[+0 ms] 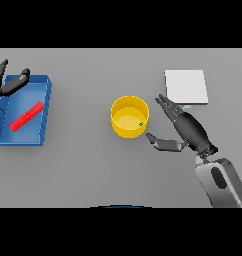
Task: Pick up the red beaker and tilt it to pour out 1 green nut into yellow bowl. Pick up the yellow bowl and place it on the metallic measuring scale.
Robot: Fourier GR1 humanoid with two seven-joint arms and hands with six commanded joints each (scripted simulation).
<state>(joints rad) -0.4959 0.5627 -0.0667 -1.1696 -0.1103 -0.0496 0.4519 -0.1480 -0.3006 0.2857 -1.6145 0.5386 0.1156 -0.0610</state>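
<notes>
The yellow bowl (129, 117) stands near the middle of the grey bench (93, 165), a round, smooth, straight-walled tub, open at the top, with a small green nut (141, 124) lying inside against its right wall. To its right and a little farther off lies the metallic measuring scale (186, 86), a flat pale square plate, apart from the bowl. Far over on the left sits a blue tray (47, 107), rectangular with low walls, and in it the red beaker (26, 116) lies on its side at a slant, looking like a long thin red bar. There is plain open bench all round the bowl, widest on the near side and between bowl and tray. The right robot hand (185, 127), dark and matte on a white and grey arm, is just right of the bowl with fingers straight and spread toward the far side, thumb stretched toward the bowl's near right edge; it holds nothing, and I cannot tell if it touches the bowl. The left robot hand (8, 84) shows at the left edge over the tray's far corner, fingers loosely extended, empty.
</notes>
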